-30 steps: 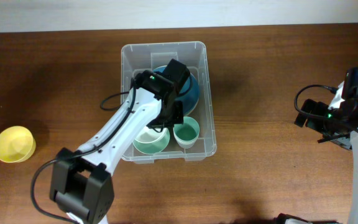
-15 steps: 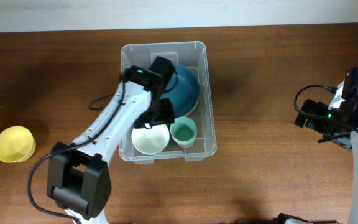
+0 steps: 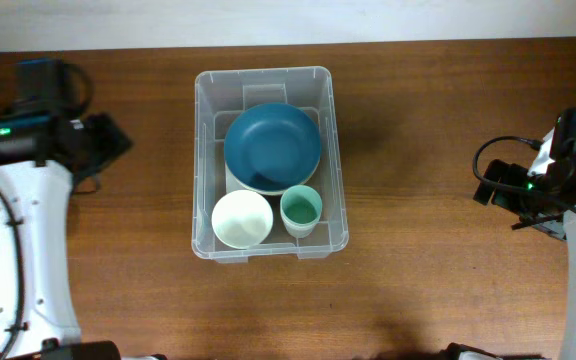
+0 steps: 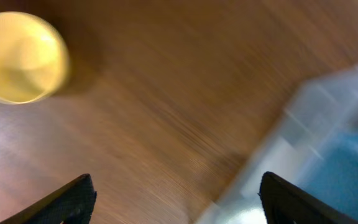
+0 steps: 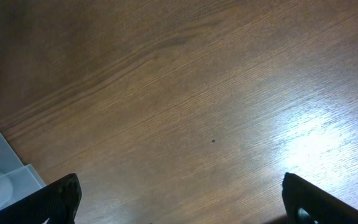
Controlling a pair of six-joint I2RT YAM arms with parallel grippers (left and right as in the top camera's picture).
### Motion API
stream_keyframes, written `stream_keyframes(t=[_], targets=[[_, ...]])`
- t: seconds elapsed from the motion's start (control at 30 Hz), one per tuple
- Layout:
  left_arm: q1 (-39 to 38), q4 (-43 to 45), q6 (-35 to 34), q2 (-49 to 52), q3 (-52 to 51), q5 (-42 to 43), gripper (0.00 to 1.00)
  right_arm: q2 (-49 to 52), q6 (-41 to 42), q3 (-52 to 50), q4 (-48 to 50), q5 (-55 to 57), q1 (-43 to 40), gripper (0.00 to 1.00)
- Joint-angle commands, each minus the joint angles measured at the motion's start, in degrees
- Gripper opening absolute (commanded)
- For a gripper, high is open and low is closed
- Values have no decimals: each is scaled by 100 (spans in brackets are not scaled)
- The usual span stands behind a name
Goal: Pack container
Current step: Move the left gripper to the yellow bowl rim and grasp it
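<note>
1. While the left gripper [image 4: 178,182] hangs over the brown wooden table [image 3: 418,120] at 9 o'clock, fingers spread and holding nothing, the large clear rectangular plastic container [image 3: 203,150] sits at table centre.
2. Right gripper [image 5: 179,186], at 3 o'clock: fingers likewise spread, nothing between them, well apart from the container.
3. Step in hand, in my judgement: fetching the one loose item, a small round yellow bowl [image 4: 20,57]. It shows blurred at 10 o'clock in the left wrist view and is mostly hidden by the left arm from overhead.
4. Next move calls for lowering the left gripper onto the bowl's rim, pinching one wall and carrying it in. Free floor is scant, so nesting looks likely.
5. Count:
   - One container.
   - Inside it: one dark blue round dish [image 3: 273,148] at 12 o'clock, one white round bowl [image 3: 242,218] at 7 o'clock, one teal cup [image 3: 300,210] at 5 o'clock.
   - Outside it: one yellow bowl.
</note>
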Motion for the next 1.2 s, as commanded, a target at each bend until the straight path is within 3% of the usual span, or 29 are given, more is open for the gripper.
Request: stream_keyframes(t=[0.0,0.4,0.73,1.0,1.13,1.17], targets=[[761,31,101,356,-17,-157,87,-9,0,72,13,-33,-15,99],[2288,470,125,2236,-17,-188,87,-9,-2,72,9,-31,-15,99],[2481,793,358,3672,-17,-181,84,-9,-2,72,4,-33,-15,99],[2468,715,358,3790,-13,-157,57,-9,-4,72,-2,-31,-15,99],[2459,697,387,3790,-13,127,18,-9,-46,72,-4,-31,-15,99],[2439,684,404,3790,-9,120,14,-9,-46,72,-4,-33,-15,99]])
